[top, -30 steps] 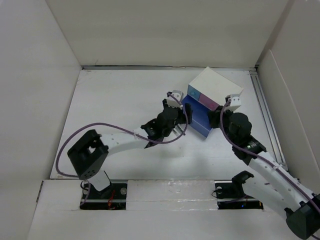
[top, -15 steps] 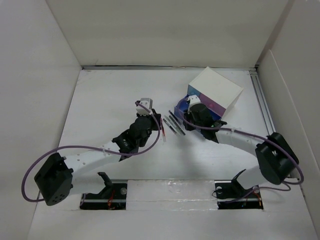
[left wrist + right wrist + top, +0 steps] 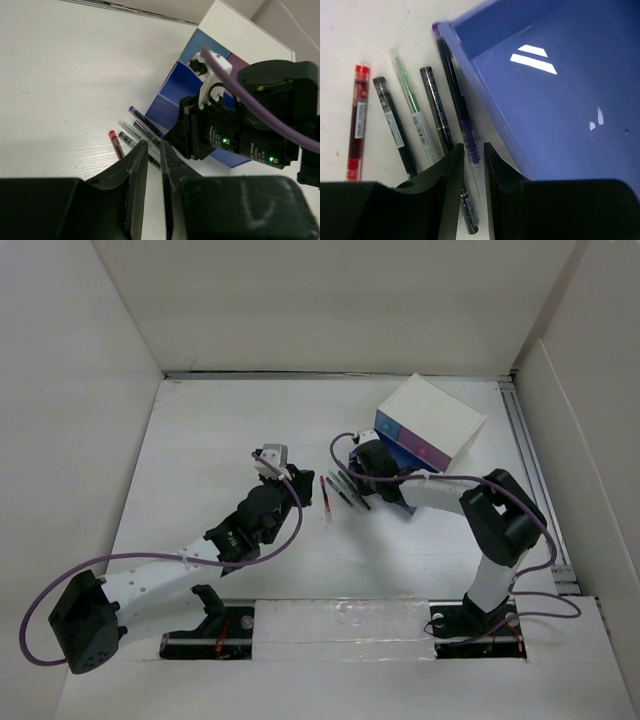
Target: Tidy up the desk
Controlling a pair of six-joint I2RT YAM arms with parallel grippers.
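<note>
Top view: the white worktop (image 3: 220,430) fills the walled floor, with the drawer box (image 3: 432,418) toward 1 o'clock. Since half a second ago the left arm (image 3: 170,562) has drawn back toward 8 o'clock. The right arm (image 3: 440,488) has reached further toward 9 o'clock, over the pens (image 3: 338,490) — these lie as before.

Left wrist: the left fingers (image 3: 152,150) are nearly closed, a thin slit holding nothing. The blue drawer (image 3: 172,92) stands at 1 o'clock.

Right wrist: the right fingers (image 3: 471,150) are just as narrow. The purple pen (image 3: 454,95) ends in their slit — pinched or not, I cannot tell. The red pen (image 3: 357,120) lies outermost at 9 o'clock.
</note>
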